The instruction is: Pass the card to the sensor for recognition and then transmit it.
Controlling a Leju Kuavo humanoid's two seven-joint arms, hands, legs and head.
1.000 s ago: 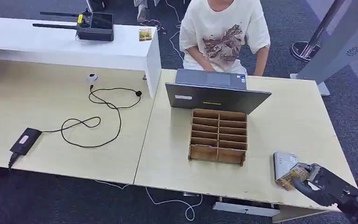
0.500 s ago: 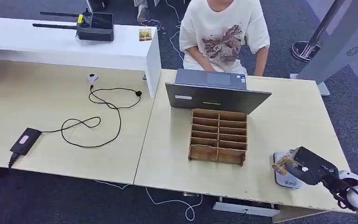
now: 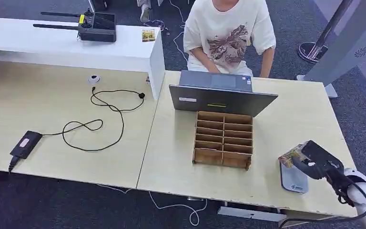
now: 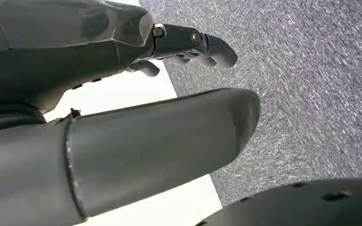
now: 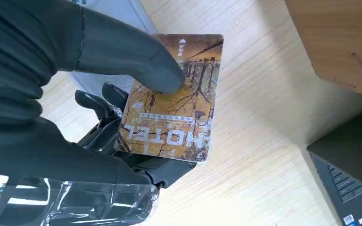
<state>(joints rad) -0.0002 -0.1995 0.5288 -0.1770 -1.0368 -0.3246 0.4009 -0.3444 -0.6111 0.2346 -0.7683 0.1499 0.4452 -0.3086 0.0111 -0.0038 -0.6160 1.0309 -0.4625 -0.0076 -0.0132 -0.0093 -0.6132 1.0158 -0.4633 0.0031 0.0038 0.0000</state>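
At the lower right of the head view, the right hand [image 3: 314, 160] is raised over the counter [image 3: 286, 119], the arm reaching in from the bottom corner. The card [image 5: 172, 101] is pinched between thumb and fingers [image 5: 103, 106], held above the grey sensor [image 3: 293, 177], near the wooden box [image 3: 224, 138]. The left hand [image 4: 122, 117] is seen over carpet, fingers loosely apart, nothing held.
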